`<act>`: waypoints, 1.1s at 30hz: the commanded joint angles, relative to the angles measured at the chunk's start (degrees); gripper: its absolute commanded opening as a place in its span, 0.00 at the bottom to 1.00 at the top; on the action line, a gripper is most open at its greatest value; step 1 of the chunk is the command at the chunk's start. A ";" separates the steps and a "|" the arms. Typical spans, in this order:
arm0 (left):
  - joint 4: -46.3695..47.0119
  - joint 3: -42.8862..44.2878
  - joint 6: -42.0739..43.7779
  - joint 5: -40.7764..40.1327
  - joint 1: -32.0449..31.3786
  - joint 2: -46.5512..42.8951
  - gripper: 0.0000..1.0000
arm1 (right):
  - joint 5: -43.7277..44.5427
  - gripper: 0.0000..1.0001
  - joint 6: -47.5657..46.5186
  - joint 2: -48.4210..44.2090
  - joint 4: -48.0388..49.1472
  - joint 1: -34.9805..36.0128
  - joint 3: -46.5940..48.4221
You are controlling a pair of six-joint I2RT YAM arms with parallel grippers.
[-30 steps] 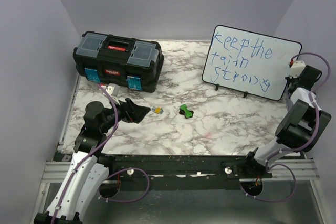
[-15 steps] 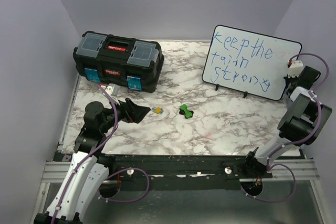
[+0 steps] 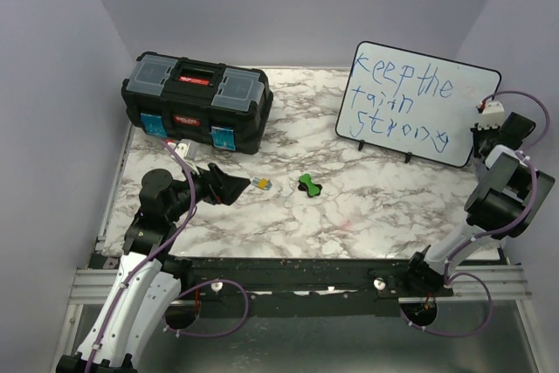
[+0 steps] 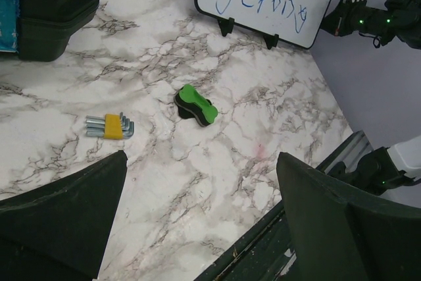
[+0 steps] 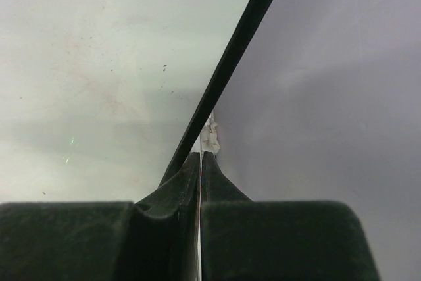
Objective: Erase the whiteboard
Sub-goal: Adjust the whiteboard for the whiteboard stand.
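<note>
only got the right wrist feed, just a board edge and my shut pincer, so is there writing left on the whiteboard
observer: yes, the whiteboard carries three lines of blue lettering across its face.
operator: any eraser around
observer: a green-topped block, likely the eraser, lies on the table, apart from the board.
operator: left arm doing what
observer: the left pincer is open and empty, above the table near the hex keys.

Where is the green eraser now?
In the top view the green eraser lies mid-table, just right of the hex keys, ahead of the left gripper.
</note>
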 commanded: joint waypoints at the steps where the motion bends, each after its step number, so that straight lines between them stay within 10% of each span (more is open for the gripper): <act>1: 0.13 0.14 -0.48 -0.76 -0.48 -0.07 0.94 | -8.73 0.05 1.24 0.10 -1.35 0.02 -1.20; 33: 0.76 -0.19 -0.89 -0.95 -0.83 0.07 0.94 | -18.84 0.05 6.67 -5.63 -7.60 8.81 -5.89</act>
